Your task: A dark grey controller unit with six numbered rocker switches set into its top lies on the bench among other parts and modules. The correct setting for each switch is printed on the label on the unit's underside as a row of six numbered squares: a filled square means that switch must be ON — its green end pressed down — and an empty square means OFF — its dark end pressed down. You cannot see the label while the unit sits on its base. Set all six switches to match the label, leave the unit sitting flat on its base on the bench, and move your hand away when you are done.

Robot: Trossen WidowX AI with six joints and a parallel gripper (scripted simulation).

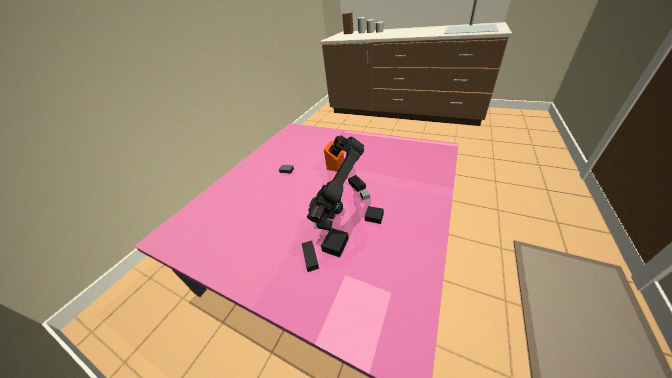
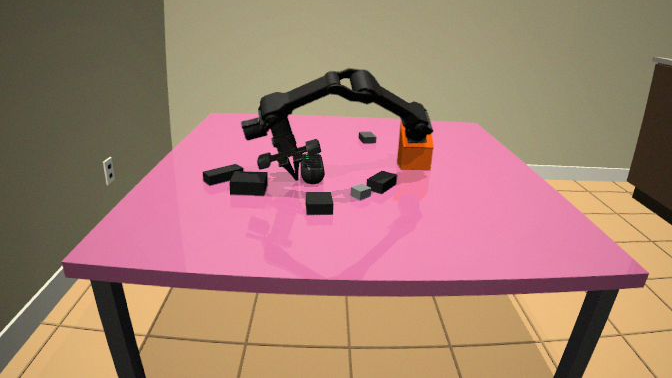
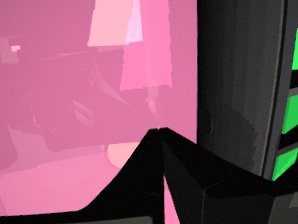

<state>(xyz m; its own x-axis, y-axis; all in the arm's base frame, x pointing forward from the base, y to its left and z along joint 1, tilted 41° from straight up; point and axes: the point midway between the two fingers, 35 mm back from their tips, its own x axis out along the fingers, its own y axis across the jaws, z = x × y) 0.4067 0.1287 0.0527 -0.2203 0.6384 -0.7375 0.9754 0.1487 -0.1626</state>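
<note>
A: Starting nearest on the bench [image 2: 500,228]: a square dark block [image 2: 319,203], then a small grey cube [image 2: 360,191] and a slanted dark block [image 2: 381,181] to the right. Off to the left, a wide dark block [image 2: 248,183] and a long dark bar [image 2: 222,174]. Scattered loosely, apart from the task's thing.

B: And the controller unit [image 2: 313,168]?

A: Sits mid-bench, just behind the square block. Lies with its long axis near to far, rounded end toward the near edge, green switch ends [image 3: 288,119] on the upper face. Hard to say whether flat or slightly tipped.

B: Claw?

A: Claw [image 2: 292,174] pressed fully together, gripping nothing. Tips down near bench level, just beside the unit's left long side. Touching or not, cannot tell.

B: Why there?

A: Probably working as a wedge: closed into a blade, set against the long side to roll the unit about that axis and bring up the label.

B: Farther back?

A: Orange pedestal [image 2: 415,155] at far right, carrying the arm. Beyond, a small dark chip [image 2: 367,137], well apart.
</note>
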